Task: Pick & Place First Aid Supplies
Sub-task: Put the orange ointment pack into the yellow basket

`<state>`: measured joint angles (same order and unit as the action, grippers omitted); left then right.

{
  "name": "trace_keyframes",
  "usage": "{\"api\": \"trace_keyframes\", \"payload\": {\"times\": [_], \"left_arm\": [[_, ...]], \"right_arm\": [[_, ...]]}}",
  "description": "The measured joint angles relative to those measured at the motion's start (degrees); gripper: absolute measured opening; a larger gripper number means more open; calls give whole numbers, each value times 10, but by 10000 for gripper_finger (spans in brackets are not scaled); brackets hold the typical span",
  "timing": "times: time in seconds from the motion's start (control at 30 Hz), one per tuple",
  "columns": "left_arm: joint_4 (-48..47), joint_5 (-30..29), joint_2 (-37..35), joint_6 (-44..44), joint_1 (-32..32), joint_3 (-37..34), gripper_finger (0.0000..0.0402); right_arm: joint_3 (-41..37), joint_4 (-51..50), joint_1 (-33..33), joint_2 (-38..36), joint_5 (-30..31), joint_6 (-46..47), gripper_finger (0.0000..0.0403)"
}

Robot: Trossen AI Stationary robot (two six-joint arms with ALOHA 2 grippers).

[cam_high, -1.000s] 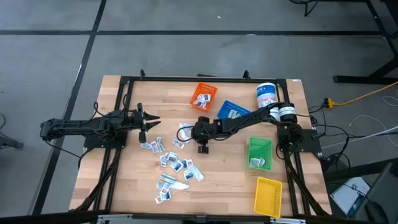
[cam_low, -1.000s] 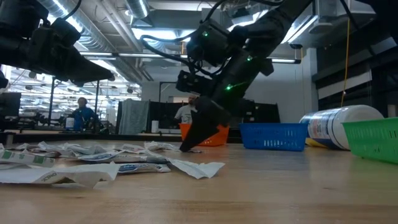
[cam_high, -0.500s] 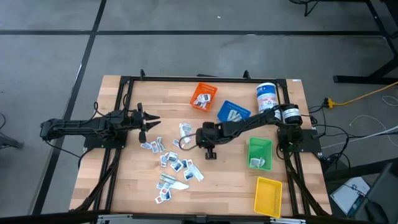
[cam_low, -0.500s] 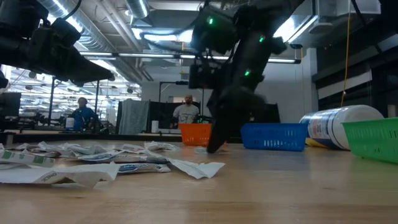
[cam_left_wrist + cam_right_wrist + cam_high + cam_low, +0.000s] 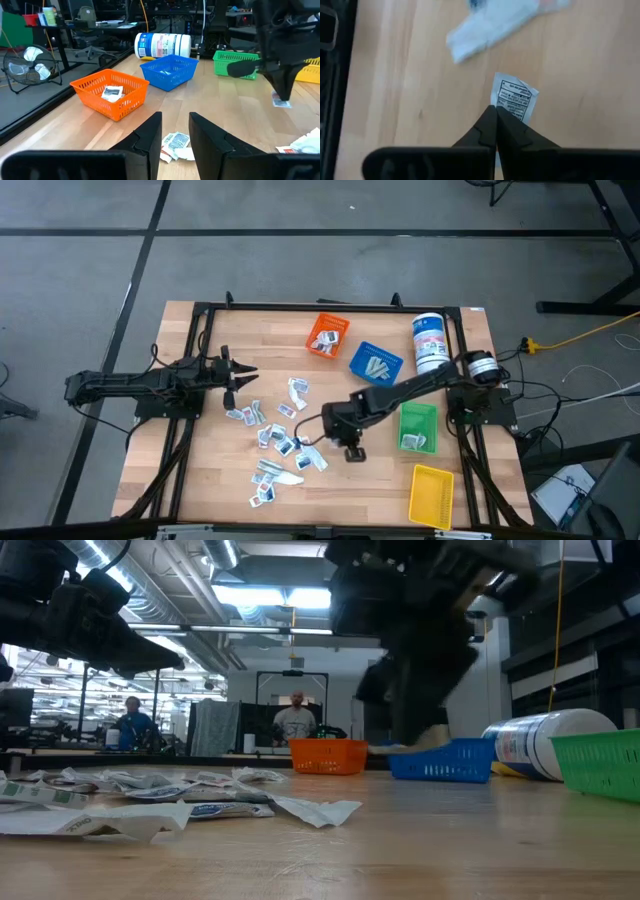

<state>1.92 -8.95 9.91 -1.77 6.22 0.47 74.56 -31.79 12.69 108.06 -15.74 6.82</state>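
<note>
Many small white printed packets lie scattered on the wooden table, left of centre. My right gripper is over the table's middle, just right of the pile, and is shut on one packet. It also shows in the left wrist view, pointing down with the packet at its tip. My left gripper is open and empty at the left, beyond the pile, and its fingers show apart in the left wrist view. My right gripper pinches the packet by one end between its two shut fingertips. The fingers come from above, pointing down. The packet sticks out below the tips, clear of the table.
An orange bin and a blue bin stand at the far side, each with packets inside. A green bin and a yellow bin stand at the right. A white canister lies at the far right. People show in the room beyond.
My right gripper has gone from the far side of the pile toward the table's near and right edges and has risen off the table, carrying the packet with it. The left arm has kept still.
</note>
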Motion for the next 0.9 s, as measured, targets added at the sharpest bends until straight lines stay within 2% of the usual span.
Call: {"api": "trace_keyframes", "payload": {"times": [0.2,0.53,0.67,0.9], "left_arm": [[0,-1,0,0,0,0,91],[0,0,1,0,0,0,91],[0,0,1,0,0,0,91],[0,-1,1,0,0,0,91]], "right_arm": [[2,-37,22,-6,-51,66,3],[3,-46,57,-33,-185,120,3],[3,-86,74,-46,-212,140,8],[3,-207,114,-51,-220,175,3]]}}
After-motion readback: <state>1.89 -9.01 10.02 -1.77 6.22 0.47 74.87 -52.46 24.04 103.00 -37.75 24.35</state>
